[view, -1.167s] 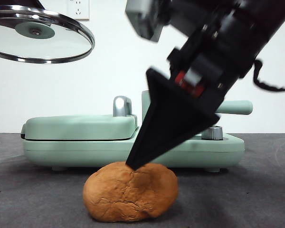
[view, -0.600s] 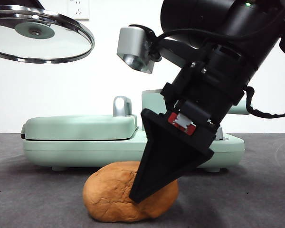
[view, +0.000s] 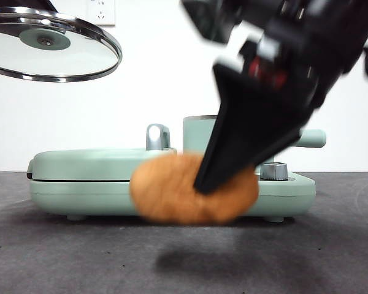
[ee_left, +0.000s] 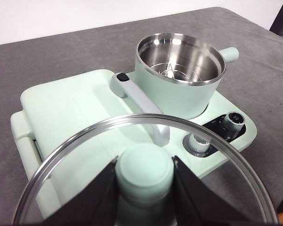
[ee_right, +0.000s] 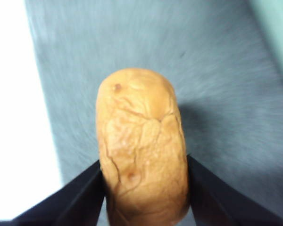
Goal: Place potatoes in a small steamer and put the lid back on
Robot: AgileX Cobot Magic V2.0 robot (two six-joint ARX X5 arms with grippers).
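The orange-brown potato [view: 172, 191] hangs blurred above the table, in front of the appliance. My right gripper [view: 202, 187] is shut on it from above; the right wrist view shows the cracked potato [ee_right: 139, 136] pinched between both jaws of this gripper [ee_right: 144, 186]. Behind it stands the mint-green small steamer [view: 199, 131], uncovered, its steel inside [ee_left: 179, 61] holding a wire rack. The glass lid [view: 49, 43] hovers high at the left. My left gripper [ee_left: 144, 165] is shut on the lid's green knob [ee_left: 144, 176], with the lid's chrome rim [ee_left: 132, 123] ringing it.
A flat mint-green griddle [view: 104, 165] with a chrome handle [view: 157, 136] fills the left part of the appliance base. Two control dials [ee_left: 233, 120] sit on the base beside the steamer. The steamer's straight handle [view: 313, 138] sticks out to the right. Dark grey table [view: 49, 257] lies in front.
The right gripper dropped onto the potato, shut on it and lifted it off the table, carrying it up and a little right. The lid stays where it was.
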